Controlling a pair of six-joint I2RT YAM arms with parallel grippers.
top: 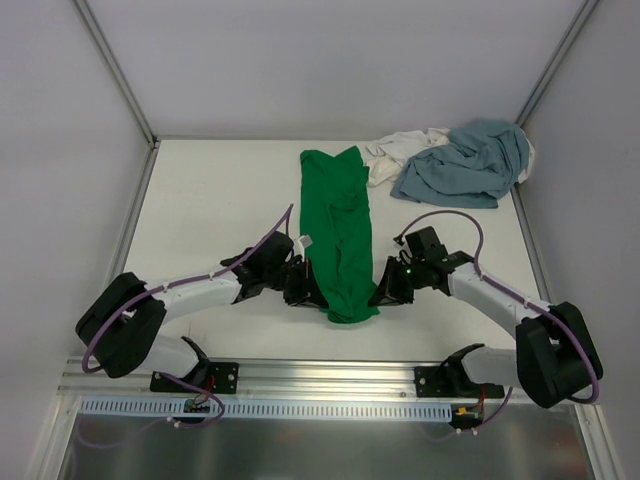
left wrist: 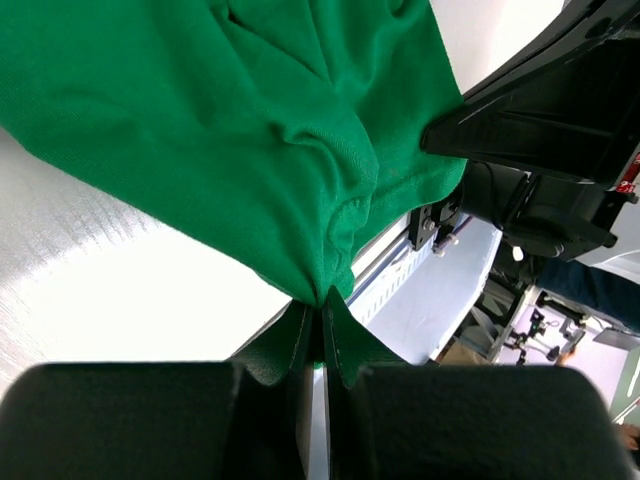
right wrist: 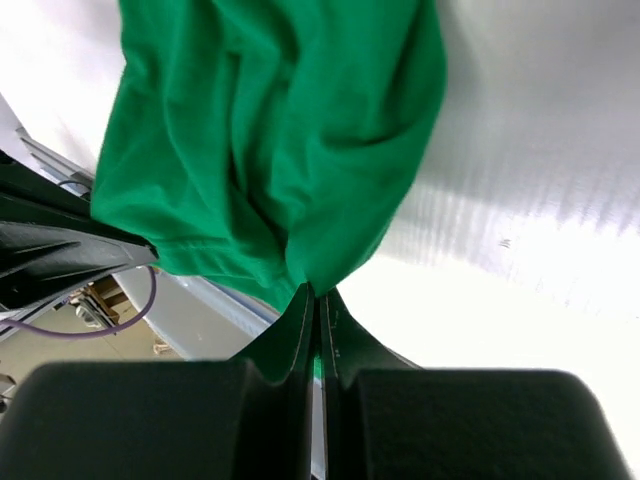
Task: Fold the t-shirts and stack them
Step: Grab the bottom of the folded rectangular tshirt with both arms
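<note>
Bright green shirt (top: pixel 338 230), plain, no print; dusty grey-blue shirt (top: pixel 465 162), plain; white shirt (top: pixel 395 152), plain; bench (top: pixel 220 200) matte white; left arm (top: pixel 200 292) and right arm (top: pixel 490 290) white with black joints and black jaws; purple cables (top: pixel 447 213) along both; small green light (top: pixel 408 268) on the right arm.

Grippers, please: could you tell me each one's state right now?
Left gripper: shut on the green t-shirt.
Right gripper: shut on the green t-shirt.
</note>
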